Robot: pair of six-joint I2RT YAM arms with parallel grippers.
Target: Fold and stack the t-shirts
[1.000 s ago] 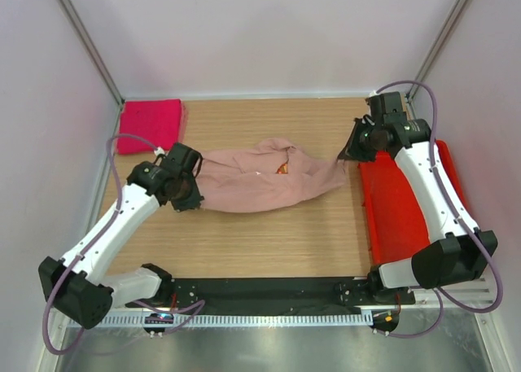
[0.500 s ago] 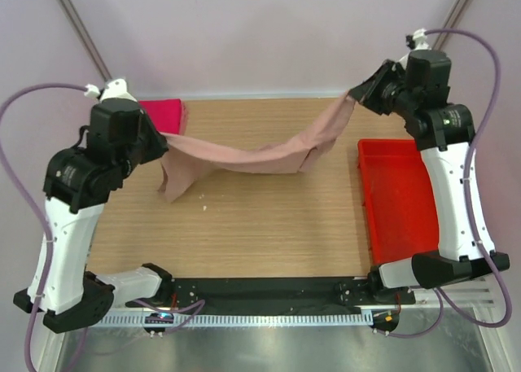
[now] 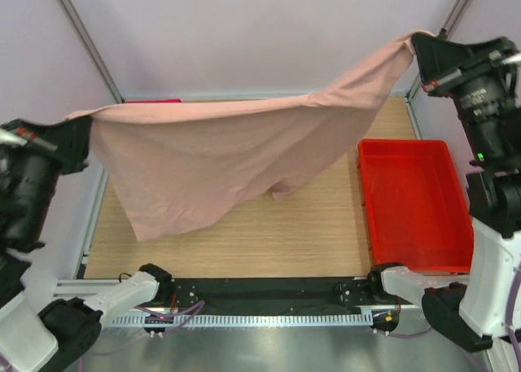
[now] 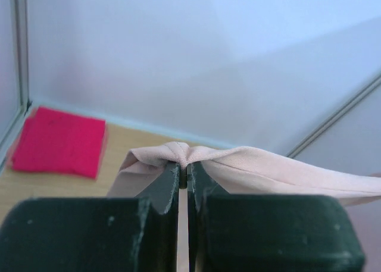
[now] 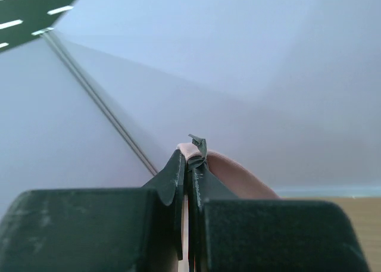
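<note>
The pale pink t-shirt [image 3: 220, 152] hangs spread in the air above the desk [image 3: 309, 234], stretched between the two raised arms like a sheet on a line. The left end effector [image 4: 183, 168], up at the left side of the workspace, has its fingers pressed together on a bunched fold of the shirt's edge, with the cloth pinched right at the tips. The right end effector [image 5: 189, 158], high at the far right corner, is likewise clamped on the opposite edge, and a small tuck of pink shows between its tips. From this taut top edge the fabric sags in the middle and drapes down, one loose corner hanging over the near left part of the desk. Whether the lowest folds touch the wood cannot be told. The bright magenta t-shirt [image 4: 56, 142] lies folded flat at the far left corner of the desk, almost wholly hidden behind the raised shirt in the overhead view. A red bin [image 3: 411, 197] sits on the right side of the desk.
</note>
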